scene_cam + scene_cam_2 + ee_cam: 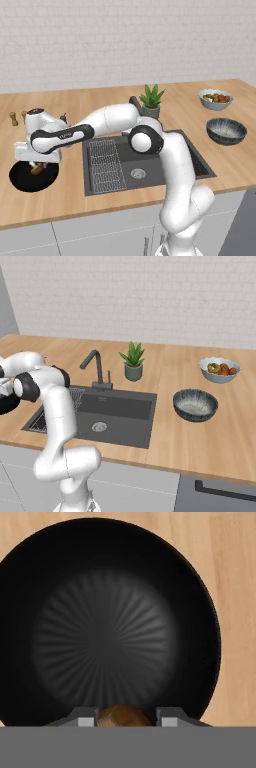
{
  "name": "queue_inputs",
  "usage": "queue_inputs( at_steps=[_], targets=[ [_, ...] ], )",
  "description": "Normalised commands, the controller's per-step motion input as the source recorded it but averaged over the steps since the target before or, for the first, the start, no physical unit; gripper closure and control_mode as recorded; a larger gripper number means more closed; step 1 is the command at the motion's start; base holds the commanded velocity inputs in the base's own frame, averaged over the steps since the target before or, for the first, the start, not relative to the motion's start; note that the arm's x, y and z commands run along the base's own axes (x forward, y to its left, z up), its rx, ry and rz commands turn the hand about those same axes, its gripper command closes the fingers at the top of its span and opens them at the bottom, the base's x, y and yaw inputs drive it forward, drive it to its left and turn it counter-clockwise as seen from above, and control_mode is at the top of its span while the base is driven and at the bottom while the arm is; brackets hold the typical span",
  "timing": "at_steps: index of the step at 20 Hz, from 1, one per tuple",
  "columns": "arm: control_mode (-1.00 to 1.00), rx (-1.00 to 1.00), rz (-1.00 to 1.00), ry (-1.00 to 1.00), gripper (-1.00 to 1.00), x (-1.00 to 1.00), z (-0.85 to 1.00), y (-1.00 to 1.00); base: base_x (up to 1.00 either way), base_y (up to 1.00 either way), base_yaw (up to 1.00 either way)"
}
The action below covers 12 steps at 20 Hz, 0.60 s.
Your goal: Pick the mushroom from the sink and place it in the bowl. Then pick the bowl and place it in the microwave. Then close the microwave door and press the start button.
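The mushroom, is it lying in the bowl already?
No, the mushroom sits between the claw tips, above the bowl.

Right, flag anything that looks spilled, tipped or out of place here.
Nothing stands out. The hand holds the mushroom over the black bowl, which sits level on the counter. The other two bowls and the plant stand upright, nothing spilled.

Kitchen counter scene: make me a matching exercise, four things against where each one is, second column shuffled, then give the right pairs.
Things:
1. mushroom
2. black bowl
3. speckled grey bowl
4. potted plant

Places:
A. on the counter behind the sink
B. between the fingers of the gripper
C. on the counter to the right of the sink
D. on the counter, directly beneath the gripper

Pairs: 1-B, 2-D, 3-C, 4-A
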Motion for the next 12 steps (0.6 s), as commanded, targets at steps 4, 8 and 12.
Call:
queue_inputs(
  at_steps=[4,8,12],
  targets=[
    [-1.0,-0.01,0.0,0.0,1.0,0.14,-0.33,0.0,0.0,0.0,0.0],
    [-1.0,0.0,0.0,0.0,1.0,0.11,-0.41,0.0,0.0,0.0,0.0],
    [-1.0,0.0,0.0,0.0,1.0,0.19,-0.44,0.0,0.0,0.0,0.0]
  ],
)
